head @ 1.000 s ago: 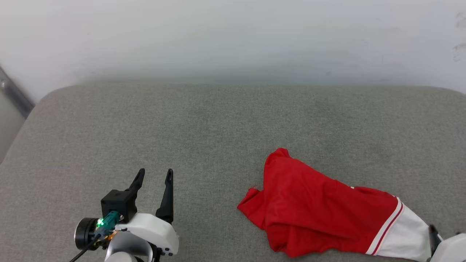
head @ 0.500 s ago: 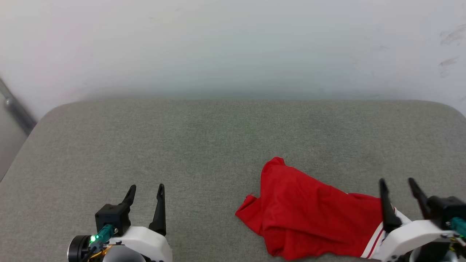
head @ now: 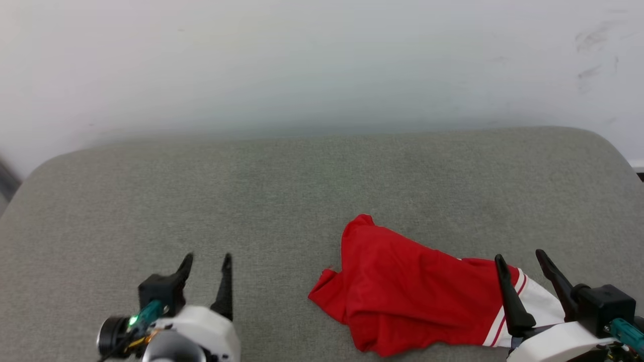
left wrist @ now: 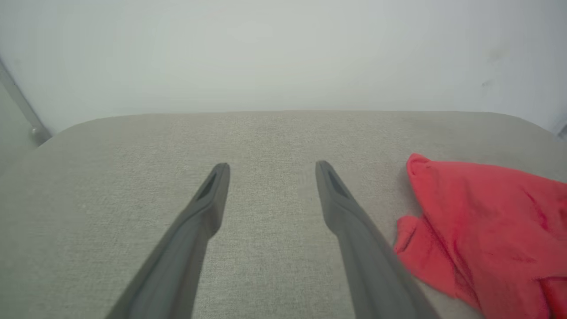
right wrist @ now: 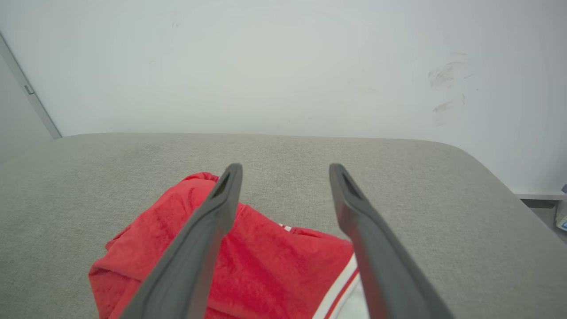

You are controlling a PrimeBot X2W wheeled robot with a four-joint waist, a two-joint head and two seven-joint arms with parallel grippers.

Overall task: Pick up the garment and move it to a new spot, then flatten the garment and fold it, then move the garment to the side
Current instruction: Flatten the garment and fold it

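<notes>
The garment (head: 407, 291) is a red jersey lying crumpled at the front right of the grey cushion (head: 282, 191), its white sleeve with red stripes pointing right. The left wrist view has its red bulk (left wrist: 483, 221) at the right edge. My right gripper (head: 520, 259) hovers open above the sleeve end, nothing between its fingers; in its own wrist view the garment (right wrist: 266, 261) lies below and between them. My left gripper (head: 206, 259) stands open over bare cushion, well left of the garment. No print shows on the visible face.
A pale wall (head: 322, 60) rises right behind the cushion's far edge. The cushion's rounded corners show at the far left and far right. A dark strip (right wrist: 536, 201) of floor or ledge lies beyond the right corner.
The head camera has shifted, so the whole scene slid left. My right gripper rose into view over the sleeve end and opened slightly wider. The garment has not changed shape.
</notes>
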